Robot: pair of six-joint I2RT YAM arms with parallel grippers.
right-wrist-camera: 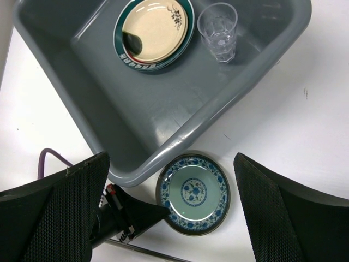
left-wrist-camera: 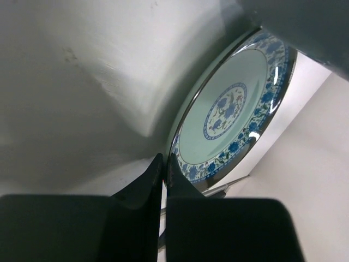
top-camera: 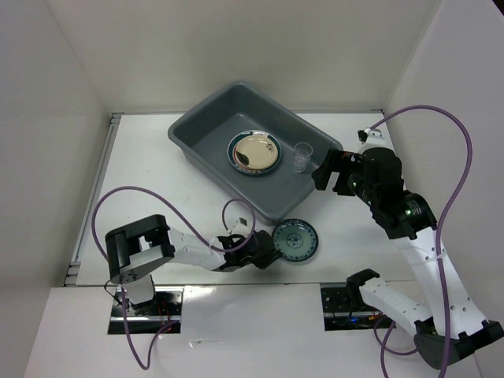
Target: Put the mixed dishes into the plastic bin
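The large dark grey rectangular plastic bin (top-camera: 206, 146) sits askew at the back middle of the white worktop (top-camera: 150, 181). In it a round gold-cream plate (top-camera: 254, 153) lies on another plate, with the small clear cup (top-camera: 302, 157) upright just to its right. The small round teal patterned plate (top-camera: 295, 240) lies on the worktop just before the bin's near corner. The left pincer (top-camera: 264, 250) nips its left rim. The right pincer (top-camera: 327, 175) hangs spread over the bin's right rim.
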